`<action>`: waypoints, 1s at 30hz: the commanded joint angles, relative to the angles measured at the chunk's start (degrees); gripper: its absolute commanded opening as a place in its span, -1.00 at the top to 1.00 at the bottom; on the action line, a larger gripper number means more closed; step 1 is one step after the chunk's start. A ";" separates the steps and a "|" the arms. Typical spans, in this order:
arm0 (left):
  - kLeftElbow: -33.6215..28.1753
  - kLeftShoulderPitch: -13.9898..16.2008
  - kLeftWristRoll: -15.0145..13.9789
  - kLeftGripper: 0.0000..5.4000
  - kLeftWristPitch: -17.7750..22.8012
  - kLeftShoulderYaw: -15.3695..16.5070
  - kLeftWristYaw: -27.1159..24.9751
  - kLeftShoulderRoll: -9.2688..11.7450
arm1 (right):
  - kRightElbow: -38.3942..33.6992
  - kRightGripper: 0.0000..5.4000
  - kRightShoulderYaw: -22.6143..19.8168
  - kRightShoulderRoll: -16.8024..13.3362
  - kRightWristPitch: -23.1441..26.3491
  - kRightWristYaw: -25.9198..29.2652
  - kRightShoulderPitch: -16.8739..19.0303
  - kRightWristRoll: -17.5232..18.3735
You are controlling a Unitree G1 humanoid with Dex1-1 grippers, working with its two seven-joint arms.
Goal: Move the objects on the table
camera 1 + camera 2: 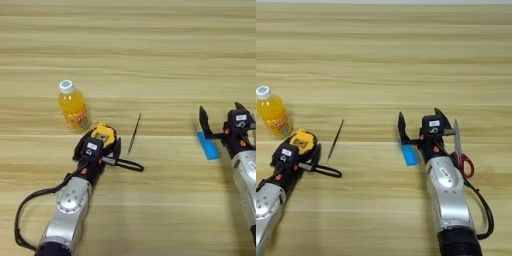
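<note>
Standing upright at far left on the wooden counter (150, 45) is a small orange-juice bottle (73, 106) with a white cap. Just beside it to the right, the left tool (104, 141) sits over the yellow-black tape measure (104, 132); its black fingers flank the case, but whether they press on it cannot be told. The measure's black strap (126, 164) loops out to the right on the counter. A thin dark stick (134, 133) lies nearly upright in the picture, just right of the measure, apart from it. Further right, the right tool (419, 120) has its fingers spread apart above the small flat blue bar (410, 152), which lies flat on the counter. Red-handled scissors (460, 152) lie right of that arm.
</note>
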 commanded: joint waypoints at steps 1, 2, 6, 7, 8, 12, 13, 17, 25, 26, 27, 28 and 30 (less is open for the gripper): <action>-0.56 0.73 0.30 -0.54 -0.48 -0.47 -0.44 -0.45 | -1.14 -1.00 0.32 0.02 1.08 -0.09 0.01 -0.26; -0.85 0.89 0.29 -0.54 -0.61 -0.61 -0.56 -0.52 | -1.17 -1.00 0.34 0.02 1.10 -0.11 0.02 -0.27; -3.96 1.80 0.48 -0.54 -0.40 -1.18 -0.57 -0.57 | -1.24 -1.00 0.39 0.02 1.12 -0.18 0.06 -0.26; -5.08 2.08 0.49 -0.54 -0.20 -1.31 -0.54 -0.62 | -1.24 -1.00 0.40 0.01 1.12 -0.18 0.06 -0.26; -7.19 2.61 0.44 -0.54 0.17 -1.61 -0.61 -0.73 | -1.25 -1.00 0.41 -0.01 1.13 -0.17 0.05 -0.25; -15.71 4.40 0.28 -0.53 2.34 -3.25 -1.10 -1.28 | -1.27 -1.00 0.45 -0.02 1.19 -0.18 0.01 -0.25; -17.38 4.65 0.32 -0.53 3.03 -3.59 -1.16 -1.42 | -1.26 -1.00 0.46 -0.02 1.20 -0.18 -0.01 -0.26; -23.10 4.88 0.48 -0.53 5.83 -5.63 -1.41 -2.55 | -0.98 -1.00 0.53 0.02 1.13 -0.19 -0.21 -0.30; -22.02 2.55 1.66 -0.53 8.54 -10.78 -2.18 -4.97 | -0.39 -1.00 0.84 0.44 0.90 -0.66 -0.69 -0.62; -21.36 2.37 1.64 -0.53 8.53 -11.26 -2.35 -5.19 | -0.48 -1.00 0.90 0.50 0.93 -0.74 -0.69 -0.67; -20.74 2.25 1.53 -0.53 8.50 -11.64 -2.58 -5.43 | -0.58 -1.00 0.97 0.56 0.94 -0.81 -0.68 -0.72; -20.11 2.13 1.44 -0.53 8.41 -11.96 -2.73 -5.67 | -0.66 -1.00 1.02 0.62 0.96 -0.87 -0.67 -0.77; -18.33 1.70 1.47 -0.53 8.10 -12.91 -3.29 -6.20 | -0.76 -1.00 1.13 0.73 0.96 -0.99 -0.67 -0.87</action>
